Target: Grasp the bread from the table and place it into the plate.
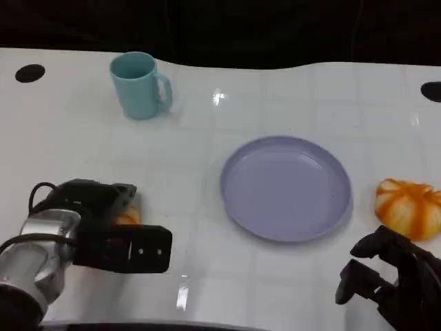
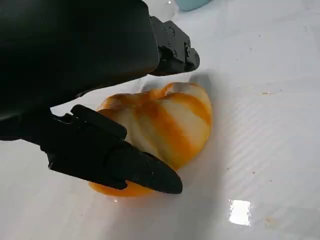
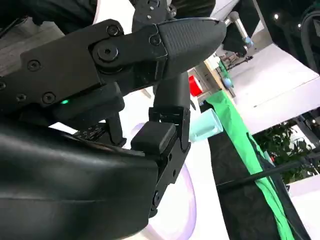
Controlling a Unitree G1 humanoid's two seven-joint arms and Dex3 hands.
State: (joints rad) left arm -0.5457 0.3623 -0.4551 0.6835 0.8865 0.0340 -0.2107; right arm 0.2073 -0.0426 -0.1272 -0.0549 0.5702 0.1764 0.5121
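Still open, the left robot hand [image 2: 112, 125] is at the bread [image 2: 165, 127] left of the plate [image 1: 286, 187]; soft, light, best squeezed gently across its sides.

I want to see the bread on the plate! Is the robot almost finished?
Not yet. The purple plate holds nothing. The left hand has its open fingers at one bread roll, which seems to be on the table. Gripping it, lifting it and carrying it over are left. Another roll waits by the right hand.
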